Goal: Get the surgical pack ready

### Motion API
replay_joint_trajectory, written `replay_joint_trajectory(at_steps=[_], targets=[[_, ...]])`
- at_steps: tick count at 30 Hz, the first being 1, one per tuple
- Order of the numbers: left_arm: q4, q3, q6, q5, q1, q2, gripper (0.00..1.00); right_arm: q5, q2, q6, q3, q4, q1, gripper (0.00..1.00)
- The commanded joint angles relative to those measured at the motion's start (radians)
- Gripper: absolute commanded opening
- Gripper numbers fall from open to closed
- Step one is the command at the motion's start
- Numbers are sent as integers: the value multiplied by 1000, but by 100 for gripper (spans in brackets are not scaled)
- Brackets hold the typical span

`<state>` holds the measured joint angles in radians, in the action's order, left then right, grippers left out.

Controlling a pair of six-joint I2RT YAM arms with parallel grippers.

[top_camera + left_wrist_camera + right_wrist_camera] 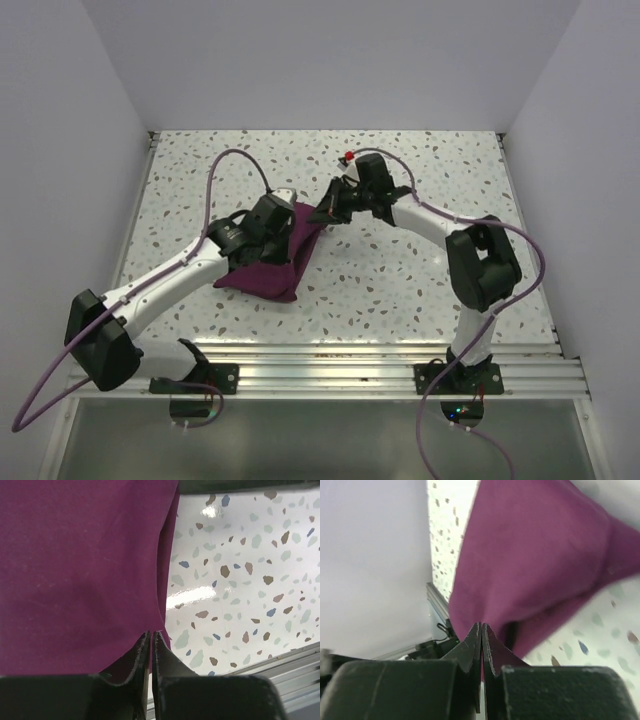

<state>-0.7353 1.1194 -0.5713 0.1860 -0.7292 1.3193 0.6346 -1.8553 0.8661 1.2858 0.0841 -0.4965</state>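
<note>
The surgical pack [262, 272] lies wrapped as a dark purple bundle left of the table's centre; its contents are hidden inside. My left gripper [287, 203] sits over the middle of the bundle, by its right edge. In the left wrist view its jaws [151, 633] are pressed together at the edge of the purple cloth [75, 570], with a sliver of cloth between them. My right gripper [320, 214] reaches in from the right and is shut on a corner of the cloth [535, 555], which stretches away from its tips [481, 625].
The speckled table [420, 280] is boxed in by white walls on three sides. A ribbed metal rail [380, 355] runs along the near edge by the arm bases. Purple cables loop over both arms.
</note>
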Motion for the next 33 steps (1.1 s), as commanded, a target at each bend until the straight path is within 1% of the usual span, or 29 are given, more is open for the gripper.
replay_joint_trajectory(at_steps=[1,5,6,9,12,13,15,17,21,24,28,29,33], targets=[[144,-53,51,-114,54,29,5,82,-70,28,115,-63,-1,0],[227,-93,57,-158,63,54,3,151,-169,91,216,-102,-2,0],[246,-101,57,-171,63,58,3,164,-212,109,230,-99,-2,0],[293,-113,67,-218,63,93,1,230,-265,125,248,-96,-8,0],[333,-144,68,-262,63,112,0,267,-268,132,166,-139,-1,0],[336,-165,67,-270,63,112,0,272,-243,126,99,-158,3,0],[341,-188,67,-278,63,103,0,275,-222,97,40,-173,16,0],[341,-229,70,-278,63,81,0,272,-199,79,-61,-190,38,0],[314,-285,76,-267,62,52,0,266,-197,31,-97,-167,62,0],[272,-287,83,-250,63,26,0,255,-185,-30,-71,-94,65,0],[232,-204,91,-249,63,-2,1,217,-145,-96,32,47,65,0],[231,-187,91,-256,63,0,3,215,-133,-98,47,55,62,0],[270,-136,80,-276,63,35,7,224,-139,-61,115,51,30,0]])
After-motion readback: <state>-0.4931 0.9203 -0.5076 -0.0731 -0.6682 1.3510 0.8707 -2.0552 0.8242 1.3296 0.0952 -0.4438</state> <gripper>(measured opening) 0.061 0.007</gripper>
